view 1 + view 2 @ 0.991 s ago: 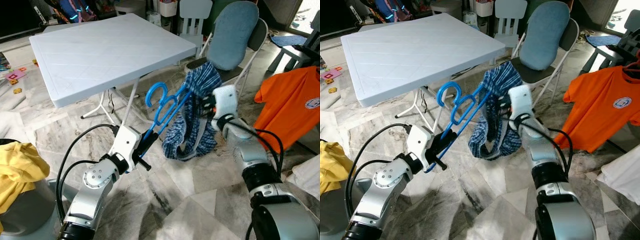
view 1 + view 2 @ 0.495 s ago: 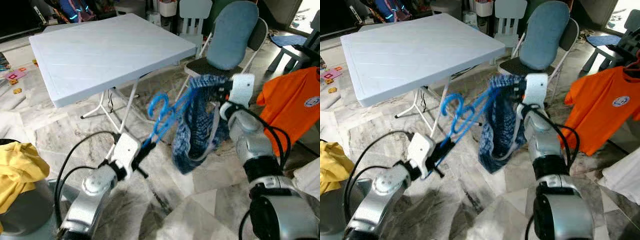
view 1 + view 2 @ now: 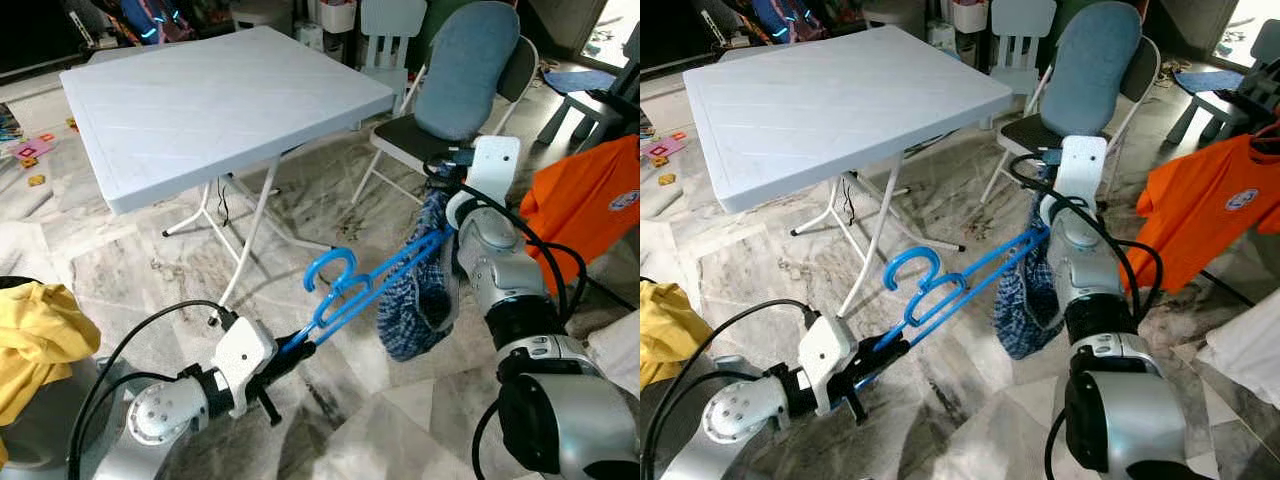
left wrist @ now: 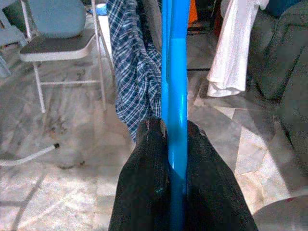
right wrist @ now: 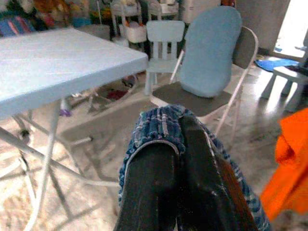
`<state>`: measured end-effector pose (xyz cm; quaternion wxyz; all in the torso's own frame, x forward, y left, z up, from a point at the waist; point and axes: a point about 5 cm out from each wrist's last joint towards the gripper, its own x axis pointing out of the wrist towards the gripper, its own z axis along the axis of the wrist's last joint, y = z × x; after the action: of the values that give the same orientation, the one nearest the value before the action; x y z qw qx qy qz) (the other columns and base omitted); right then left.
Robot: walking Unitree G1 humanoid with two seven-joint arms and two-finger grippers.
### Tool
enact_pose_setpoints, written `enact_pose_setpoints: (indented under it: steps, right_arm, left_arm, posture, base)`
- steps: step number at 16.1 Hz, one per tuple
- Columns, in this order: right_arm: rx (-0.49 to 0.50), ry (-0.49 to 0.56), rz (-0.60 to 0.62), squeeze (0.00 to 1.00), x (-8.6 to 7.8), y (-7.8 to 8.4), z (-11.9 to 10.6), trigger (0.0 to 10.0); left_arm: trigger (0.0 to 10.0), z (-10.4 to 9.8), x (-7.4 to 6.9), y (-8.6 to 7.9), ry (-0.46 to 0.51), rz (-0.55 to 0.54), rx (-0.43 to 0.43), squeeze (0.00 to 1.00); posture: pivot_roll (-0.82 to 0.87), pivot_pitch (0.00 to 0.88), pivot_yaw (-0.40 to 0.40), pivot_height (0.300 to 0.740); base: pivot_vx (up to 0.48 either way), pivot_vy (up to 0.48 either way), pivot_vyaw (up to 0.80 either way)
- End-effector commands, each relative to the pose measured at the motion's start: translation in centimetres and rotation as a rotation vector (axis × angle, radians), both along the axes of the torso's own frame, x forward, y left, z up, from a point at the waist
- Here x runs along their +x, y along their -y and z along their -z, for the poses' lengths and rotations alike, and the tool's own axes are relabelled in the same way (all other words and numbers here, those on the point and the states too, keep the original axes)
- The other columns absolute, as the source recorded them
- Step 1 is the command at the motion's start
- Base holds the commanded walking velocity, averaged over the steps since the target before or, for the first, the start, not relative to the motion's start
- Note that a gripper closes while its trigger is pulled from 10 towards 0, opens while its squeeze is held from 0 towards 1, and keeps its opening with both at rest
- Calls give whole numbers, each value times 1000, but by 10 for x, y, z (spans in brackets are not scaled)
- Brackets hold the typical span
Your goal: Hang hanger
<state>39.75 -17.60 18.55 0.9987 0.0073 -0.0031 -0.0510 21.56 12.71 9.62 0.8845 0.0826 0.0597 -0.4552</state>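
Getting the garment off the hanger, not yet hung up.
Left tool (image 3: 290,350) clamps the blue hanger (image 3: 365,290); right tool (image 5: 180,144) pinches the plaid garment (image 3: 415,300); next, free the cloth.

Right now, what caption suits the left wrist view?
Left gripper shut on bright blue plastic hanger, blue plaid garment draped beyond.
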Motion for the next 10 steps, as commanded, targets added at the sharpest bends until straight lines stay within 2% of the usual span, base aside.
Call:
enact_pose_setpoints:
  steps: [1, 3, 4, 6, 7, 8, 9, 10]
  right_arm:
    - [-34, -52, 70, 0, -2, 16, 10, 0]
    - [-60, -77, 128, 0, -6, 33, 16, 0]
    - [-64, -80, 132, 0, -7, 36, 17, 0]
    - [-97, -76, 139, 0, -15, 51, 24, 0]
    - [-100, -70, 134, 0, -16, 53, 25, 0]
    - [-99, -64, 124, 0, -17, 55, 26, 0]
    - [-85, -49, 94, 0, -18, 54, 26, 0]
    - [-64, -16, 34, 0, -20, 50, 25, 0]
  left_arm:
    - [0, -7, -6, 0, 9, 32, -24, 0]
    - [0, -4, -3, -8, 10, -66, -13, 0]
    - [0, -4, -3, -10, 13, -87, -10, 0]
    - [0, -2, -1, -22, 43, -313, -37, 0]
    - [0, -1, -2, -24, 47, -359, -33, 0]
    - [0, -1, -2, -25, 49, -411, -41, 0]
    - [0, -2, 1, -26, 66, -515, -63, 0]
    - [471, -3, 6, -29, 81, -656, -73, 0]
  posture:
    - [-117, 22, 2, 740]
    - [-113, 25, 3, 740]
    - [-113, 25, 3, 740]
    - [-98, 27, 6, 740]
    - [-95, 27, 7, 740]
    - [-93, 27, 9, 740]
    - [-93, 25, 13, 740]
    - [-92, 21, 17, 740]
  base:
    - [0, 0, 0]
    - [0, 0, 0]
    - [0, 0, 0]
    - [0, 0, 0]
    - [0, 0, 0]
    - [0, 0, 0]
    - [0, 0, 0]
    - [0, 0, 0]
